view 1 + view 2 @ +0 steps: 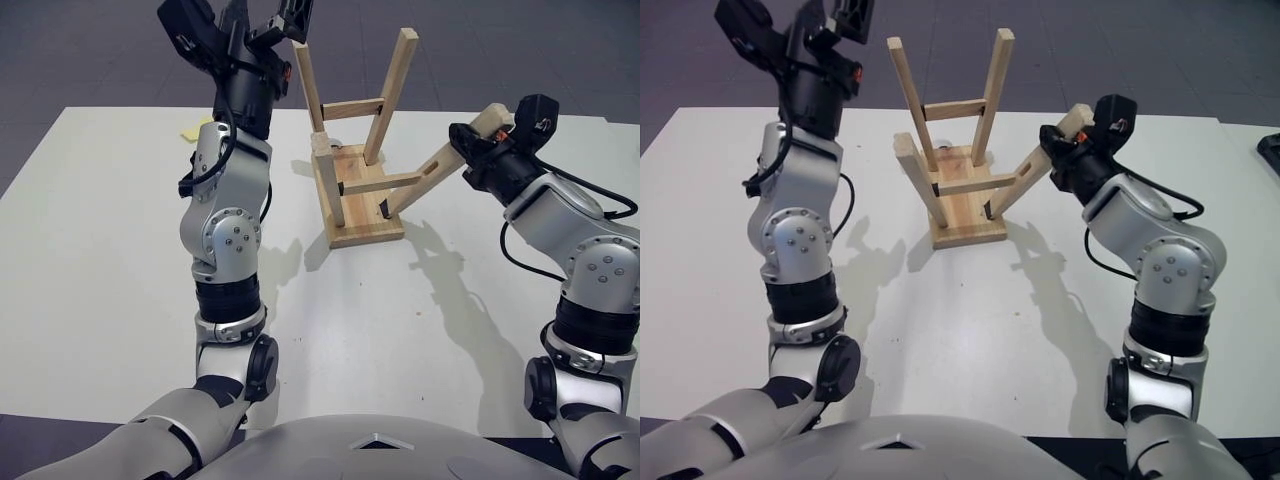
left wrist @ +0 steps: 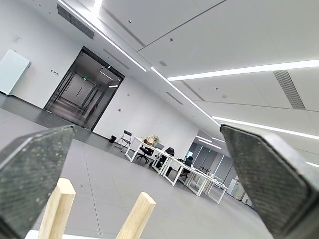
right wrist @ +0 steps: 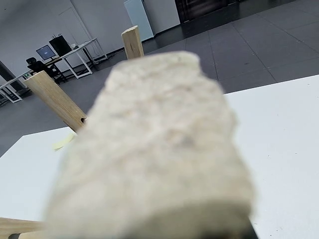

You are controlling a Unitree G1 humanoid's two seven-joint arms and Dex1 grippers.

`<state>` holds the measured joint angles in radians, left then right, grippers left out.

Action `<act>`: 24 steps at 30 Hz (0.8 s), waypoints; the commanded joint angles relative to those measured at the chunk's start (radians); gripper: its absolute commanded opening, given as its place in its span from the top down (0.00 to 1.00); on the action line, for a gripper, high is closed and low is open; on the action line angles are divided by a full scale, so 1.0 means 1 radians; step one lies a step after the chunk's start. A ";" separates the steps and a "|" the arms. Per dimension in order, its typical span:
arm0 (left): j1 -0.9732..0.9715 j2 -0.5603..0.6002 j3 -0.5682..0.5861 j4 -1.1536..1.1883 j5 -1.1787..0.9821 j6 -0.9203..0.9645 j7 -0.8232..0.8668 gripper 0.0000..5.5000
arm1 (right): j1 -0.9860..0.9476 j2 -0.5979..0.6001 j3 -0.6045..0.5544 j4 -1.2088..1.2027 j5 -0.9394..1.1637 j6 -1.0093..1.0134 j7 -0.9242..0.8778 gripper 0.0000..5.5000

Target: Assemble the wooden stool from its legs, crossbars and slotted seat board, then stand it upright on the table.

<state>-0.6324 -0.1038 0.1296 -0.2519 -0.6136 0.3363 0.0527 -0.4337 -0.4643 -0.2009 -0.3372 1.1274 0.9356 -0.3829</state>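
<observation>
The wooden stool lies upside down on the white table, its seat board flat and its legs pointing up. Two rear legs stand upright, joined by a crossbar. A shorter front leg carries a second crossbar that runs to a tilted leg. My right gripper is shut on that tilted leg's upper end. My left gripper is open, raised high above the stool's back left corner. Between its pads show two leg tips.
A yellow sticky note lies at the back left of the table, behind my left arm. Bare white tabletop stretches in front of the stool and to both sides. The table's far edge runs just behind the stool.
</observation>
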 commanded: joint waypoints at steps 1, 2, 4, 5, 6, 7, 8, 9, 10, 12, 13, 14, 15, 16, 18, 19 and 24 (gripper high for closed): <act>-0.026 0.004 -0.003 0.012 0.001 0.008 -0.010 0.02 | 0.014 0.029 0.047 0.032 -0.039 0.068 0.004 0.82; -0.027 0.003 -0.003 0.014 0.001 0.007 -0.011 0.02 | 0.011 0.033 0.051 0.034 -0.046 0.071 0.008 0.82; -0.028 0.001 -0.004 0.017 0.002 0.006 -0.012 0.02 | 0.003 0.038 0.060 0.034 -0.064 0.079 0.018 0.82; -0.028 0.000 -0.004 0.018 0.003 0.006 -0.013 0.02 | -0.001 0.040 0.066 0.033 -0.074 0.086 0.025 0.82; -0.029 -0.001 -0.004 0.018 0.003 0.005 -0.014 0.02 | -0.003 0.040 0.073 0.032 -0.081 0.097 0.032 0.82; -0.030 -0.001 -0.004 0.019 0.003 0.005 -0.014 0.02 | -0.002 0.040 0.078 0.030 -0.087 0.106 0.038 0.82; -0.031 -0.001 -0.003 0.019 0.003 0.006 -0.015 0.02 | 0.005 0.040 0.081 0.027 -0.094 0.113 0.046 0.82; -0.031 0.000 -0.002 0.018 0.002 0.006 -0.015 0.02 | 0.015 0.039 0.084 0.023 -0.099 0.119 0.057 0.82; -0.032 0.000 -0.002 0.018 0.002 0.006 -0.014 0.02 | 0.033 0.037 0.084 0.019 -0.103 0.125 0.068 0.82; -0.034 0.001 -0.001 0.017 0.001 0.007 -0.014 0.02 | 0.067 0.029 0.081 0.007 -0.110 0.135 0.089 0.82; -0.034 0.002 0.000 0.016 0.000 0.008 -0.014 0.02 | 0.082 0.025 0.081 0.001 -0.116 0.138 0.098 0.82; -0.034 0.003 0.001 0.016 0.001 0.008 -0.013 0.02 | 0.099 0.017 0.087 -0.005 -0.127 0.140 0.110 0.82; -0.035 0.004 0.002 0.016 0.001 0.008 -0.013 0.02 | 0.113 0.013 0.092 -0.011 -0.136 0.142 0.120 0.82; -0.035 0.005 0.002 0.016 0.001 0.009 -0.013 0.02 | 0.123 0.011 0.095 -0.015 -0.145 0.144 0.129 0.82; -0.036 0.006 0.003 0.017 0.001 0.010 -0.013 0.02 | 0.147 0.007 0.111 -0.022 -0.164 0.151 0.149 0.82; -0.037 0.006 0.003 0.017 0.001 0.010 -0.014 0.02 | 0.156 0.007 0.116 -0.023 -0.173 0.152 0.158 0.82; -0.041 0.007 0.002 0.022 0.000 0.012 -0.017 0.02 | 0.180 0.000 0.171 -0.010 -0.260 0.145 0.189 0.81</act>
<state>-0.6474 -0.1033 0.1335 -0.2393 -0.6134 0.3370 0.0423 -0.3787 -0.4553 -0.1561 -0.4153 0.9465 0.9569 -0.1957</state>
